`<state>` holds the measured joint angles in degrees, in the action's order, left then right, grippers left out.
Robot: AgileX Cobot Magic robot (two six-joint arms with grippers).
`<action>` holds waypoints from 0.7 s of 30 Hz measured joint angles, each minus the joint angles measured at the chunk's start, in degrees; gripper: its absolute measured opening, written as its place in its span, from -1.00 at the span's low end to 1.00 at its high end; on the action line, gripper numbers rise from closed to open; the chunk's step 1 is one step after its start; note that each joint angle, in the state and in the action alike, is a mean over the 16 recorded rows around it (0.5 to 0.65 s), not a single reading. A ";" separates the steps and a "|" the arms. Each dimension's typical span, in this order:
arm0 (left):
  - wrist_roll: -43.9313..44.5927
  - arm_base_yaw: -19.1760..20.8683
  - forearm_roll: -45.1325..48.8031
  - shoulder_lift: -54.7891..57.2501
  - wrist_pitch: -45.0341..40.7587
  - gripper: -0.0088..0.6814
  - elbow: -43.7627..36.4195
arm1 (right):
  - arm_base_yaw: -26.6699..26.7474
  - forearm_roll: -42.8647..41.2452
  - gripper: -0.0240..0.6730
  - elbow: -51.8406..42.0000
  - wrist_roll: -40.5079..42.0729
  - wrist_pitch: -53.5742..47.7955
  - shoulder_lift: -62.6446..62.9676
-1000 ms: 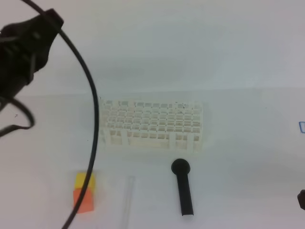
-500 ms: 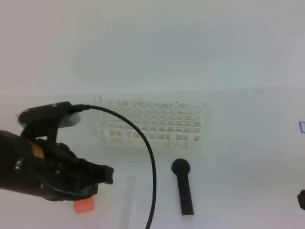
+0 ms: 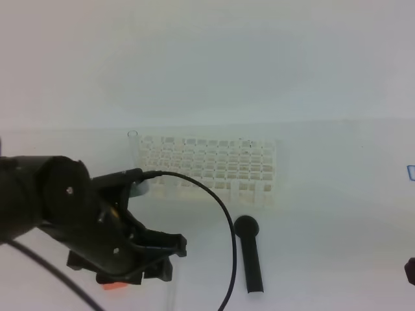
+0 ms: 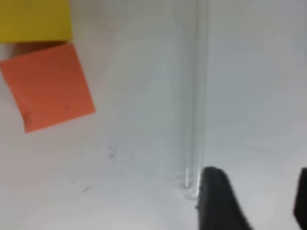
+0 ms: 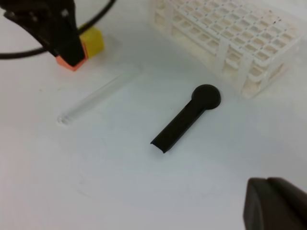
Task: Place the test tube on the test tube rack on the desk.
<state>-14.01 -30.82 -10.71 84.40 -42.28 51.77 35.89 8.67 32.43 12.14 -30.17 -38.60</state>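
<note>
- Since half a second ago the left gripper [image 3: 165, 258] has swung lower and further toward the near edge of the desk [image 3: 337, 181]. It now hangs over the spot where the test tube [image 5: 98, 92] lies, and it hides only the far end of the tube in the exterior high view.
- The tube lies flat on the desk, near the front edge, well apart from the test tube rack [image 3: 206, 167]. None of it is in a hole yet.
- In the left wrist view the tube [image 4: 194, 96] runs straight away from the camera, so its long axis is roughly in line with the gripper's reach. Its near end sits just beside the outer edge of one dark finger [image 4: 218, 201].
- So the tube is offset to one side of the gap between the jaws rather than centred in it. I judge that a small sideways shift is needed before closing.
- The left jaws stand apart with nothing between them. How wide they are is hard to say, since only the fingertips show at the frame's bottom edge.
- The right gripper [image 5: 273, 203] waits low at the right, jaws together and empty. It is well away from the tube, so the left arm is plainly the nearer one.
- An orange block [image 4: 48, 86] and a yellow block [image 4: 36, 20] sit left of the tube, and a black stick [image 5: 184, 119] lies to its right. All three are clear of it.
</note>
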 joint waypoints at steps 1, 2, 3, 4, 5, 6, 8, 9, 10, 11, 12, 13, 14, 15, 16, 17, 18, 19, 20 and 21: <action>-0.24 0.00 -0.26 1.04 0.32 0.05 0.00 | 0.00 0.00 -0.94 0.00 0.00 0.11 0.00; -0.48 0.00 -0.44 2.07 0.63 0.11 0.01 | 0.00 0.00 -0.94 0.00 0.01 0.23 0.00; -0.73 0.00 -0.56 3.06 0.93 0.16 0.01 | 0.00 0.00 -0.94 0.00 0.03 0.35 0.00; -0.97 0.00 -0.64 4.03 1.20 0.19 0.01 | 0.00 0.00 -0.94 0.00 0.05 0.47 0.00; -1.21 -0.01 -0.71 4.96 1.46 0.22 0.01 | 0.00 0.00 -0.94 0.00 0.06 0.59 0.00; -1.45 -0.04 -0.74 5.84 1.69 0.23 0.01 | 0.00 0.00 -0.94 0.00 0.08 0.71 0.00; -1.88 -0.20 -0.74 7.45 2.13 0.24 0.01 | 0.00 0.00 -0.94 0.00 0.13 0.96 0.00; -2.02 -0.35 -0.67 8.15 2.33 0.23 0.01 | 0.00 0.00 -0.94 0.00 0.16 1.08 0.00; -2.16 -0.54 -0.55 8.79 2.52 0.23 0.01 | 0.00 0.00 -0.94 0.00 0.18 1.20 0.00; -2.34 -0.80 -0.34 9.37 2.68 0.23 0.01 | 0.00 0.00 -0.94 0.00 0.21 1.32 0.00; -2.57 -1.12 -0.02 9.87 2.84 0.23 0.01 | 0.00 0.00 -0.94 0.00 0.23 1.44 0.00; -2.89 -1.50 0.42 10.31 2.96 0.22 0.01 | 0.00 0.00 -0.94 0.00 0.26 1.53 0.00; -3.33 -1.92 0.99 10.69 3.05 0.21 0.01 | 0.00 0.00 -0.94 0.00 0.29 1.59 0.00; -3.88 -2.39 1.66 11.00 3.09 0.20 0.01 | 0.00 0.00 -0.94 0.00 0.31 1.63 0.00; -4.50 -2.89 2.39 11.26 3.12 0.19 0.01 | 0.00 0.00 -0.94 0.00 0.34 1.65 0.00; -5.18 -3.39 3.14 11.45 3.14 0.18 0.01 | 0.00 0.00 -0.94 0.00 0.36 1.66 0.00; -5.86 -3.90 3.84 11.60 3.18 0.17 0.01 | 0.00 0.01 -0.94 0.00 0.38 1.67 0.00; -6.54 -4.41 4.54 11.70 3.23 0.16 0.01 | 0.00 0.01 -0.94 0.00 0.39 1.67 0.00; -7.24 -4.92 5.24 11.78 3.28 0.15 0.01 | 0.00 0.01 -0.94 0.00 0.40 1.67 0.00; -7.94 -5.42 5.97 11.82 3.34 0.14 0.01 | 0.00 0.01 -0.94 0.00 0.41 1.67 0.00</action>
<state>-21.95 -36.24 -4.73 96.22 -38.95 51.78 35.89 8.68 32.43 12.55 -28.49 -38.60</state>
